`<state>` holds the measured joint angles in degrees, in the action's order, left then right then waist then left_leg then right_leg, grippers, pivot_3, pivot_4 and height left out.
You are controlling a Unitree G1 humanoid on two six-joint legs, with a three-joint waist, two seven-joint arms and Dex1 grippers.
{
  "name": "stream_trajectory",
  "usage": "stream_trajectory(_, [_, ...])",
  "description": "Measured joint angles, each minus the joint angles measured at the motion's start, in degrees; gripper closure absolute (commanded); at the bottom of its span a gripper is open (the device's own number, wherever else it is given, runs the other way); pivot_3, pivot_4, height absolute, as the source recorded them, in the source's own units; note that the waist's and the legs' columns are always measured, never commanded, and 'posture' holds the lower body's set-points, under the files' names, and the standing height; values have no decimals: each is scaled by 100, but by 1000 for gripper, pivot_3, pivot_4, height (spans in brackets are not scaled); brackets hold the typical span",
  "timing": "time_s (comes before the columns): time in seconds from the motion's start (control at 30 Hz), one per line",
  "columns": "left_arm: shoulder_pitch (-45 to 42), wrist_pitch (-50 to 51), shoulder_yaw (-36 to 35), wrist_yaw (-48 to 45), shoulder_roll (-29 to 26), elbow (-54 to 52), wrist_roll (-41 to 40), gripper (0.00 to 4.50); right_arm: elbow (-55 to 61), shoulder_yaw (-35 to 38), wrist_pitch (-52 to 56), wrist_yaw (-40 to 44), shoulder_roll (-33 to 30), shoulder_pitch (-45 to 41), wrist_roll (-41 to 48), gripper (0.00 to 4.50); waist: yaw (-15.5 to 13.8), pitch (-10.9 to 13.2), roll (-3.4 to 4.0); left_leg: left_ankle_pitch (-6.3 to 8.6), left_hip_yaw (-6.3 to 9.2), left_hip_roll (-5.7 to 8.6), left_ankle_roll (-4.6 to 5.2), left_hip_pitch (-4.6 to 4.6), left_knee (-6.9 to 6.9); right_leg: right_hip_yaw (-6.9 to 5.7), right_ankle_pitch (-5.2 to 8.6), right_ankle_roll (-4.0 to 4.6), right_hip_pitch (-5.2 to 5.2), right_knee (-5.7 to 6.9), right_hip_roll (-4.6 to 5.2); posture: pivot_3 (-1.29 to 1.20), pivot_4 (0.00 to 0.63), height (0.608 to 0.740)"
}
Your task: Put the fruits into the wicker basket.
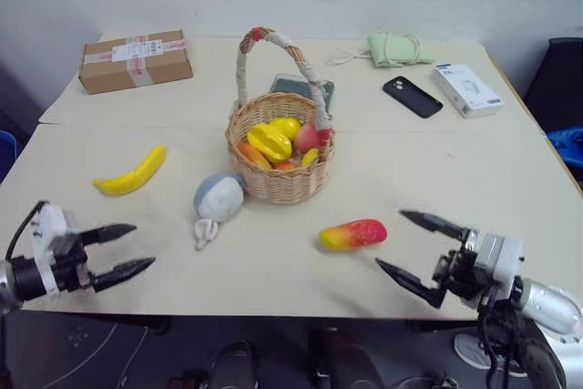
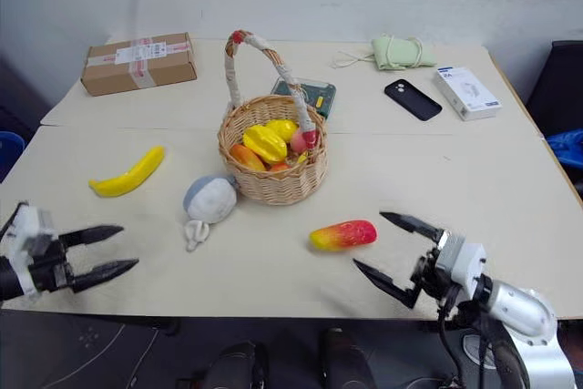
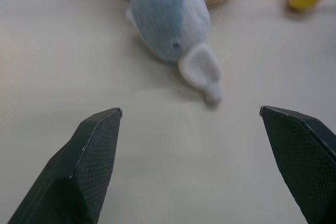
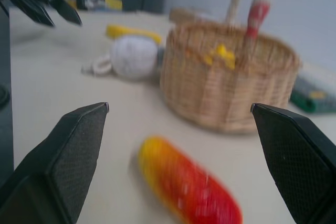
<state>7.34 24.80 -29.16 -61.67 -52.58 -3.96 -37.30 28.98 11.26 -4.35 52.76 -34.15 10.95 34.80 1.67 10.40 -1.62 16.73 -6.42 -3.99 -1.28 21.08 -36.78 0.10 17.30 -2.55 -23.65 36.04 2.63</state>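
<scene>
Lying crosswise, mango (image 1: 352,234) (red end rightward)

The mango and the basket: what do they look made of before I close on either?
Mango: probably smooth hard plastic, going by its even red-to-yellow colouring and slight sheen. Basket: woven tan wicker with visible strands; its handle is wrapped in pale cloth.

Two head cameras are looking forward and down over the tabletop (image 1: 455,170). Both low wrist cameras are facing, close up, the wicker basket (image 4: 226,87) and plush toy (image 3: 168,22).

Table (image 1: 273,280) (banana (image 1: 133,172), mango (image 1: 352,234), basket (image 1: 279,179))
</scene>
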Motion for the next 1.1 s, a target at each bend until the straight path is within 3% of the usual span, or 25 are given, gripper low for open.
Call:
stream_trajectory(0.1, [-1045, 510, 444, 645, 369, -108, -78, 88, 151, -212, 121, -255, 207, -265, -13, 0, -78, 1, 2, -13, 16, 11, 22, 9, -9, -11, -38, -67, 4, 1, 0, 0, 150, 740])
stream_trajectory(0.23, [-2386, 477, 1652, 1244, 1148, -47, 474, 88, 242, -349, 197, -428, 304, -347, -137, 0, -154, -1, -1, -13, 2, 18, 36, 14, -21, 2, -46, -83, 4, -4, -5, 0, 150, 740])
stream_trajectory(0.37, [-2955, 312, 2446, 1153, 1473, 564, 944, 88, 191, -449, 200, -344, 238, -205, -370, 0, -64, -2, -4, 2, -32, 18, 41, 10, -25, 24, -48, -86, -3, -5, -23, 0, 150, 740])
stream_trajectory(0.47, [-3358, 79, 2853, 1102, 1490, 1202, 1437, 696, -5, -457, 150, -289, 249, -131, -505, 0, -4, -3, -4, 3, -31, 21, 38, 8, -27, 24, -47, -85, -6, -3, -35, 0, 150, 740])
stream_trajectory(0.73, [-3341, -330, 2928, 754, 1388, 1487, 1709, 3111, -57, -469, -32, -261, 350, -116, -580, 0, 14, -3, -4, 1, -34, 12, 37, 5, -30, 31, -48, -86, -6, 3, -29, 0, 150, 740])
stream_trajectory(0.8, [-2935, -368, 2716, 500, 1145, 1169, 1569, 3649, -80, -481, -29, -223, 347, -136, -577, 0, 68, -3, -5, 3, -41, -9, 35, 2, -26, 36, -47, -85, -7, 2, -30, 0, 150, 740])
stream_trajectory(0.9, [-2079, -131, 1759, 347, 935, 736, 972, 4250, -109, -510, 48, -163, 329, -313, -485, 0, 143, 0, -6, 4, -37, -20, 30, 7, -26, 29, -43, -77, -16, 10, -31, 0, 150, 740])
stream_trajectory(1.1, [-638, 844, -1394, 1163, 784, 350, -245, 4297, 304, -701, 467, -347, 402, -873, -73, 0, 157, 8, -13, 0, -25, -22, 19, -1, -25, 23, -32, -58, -21, 33, -26, 0, 150, 740])
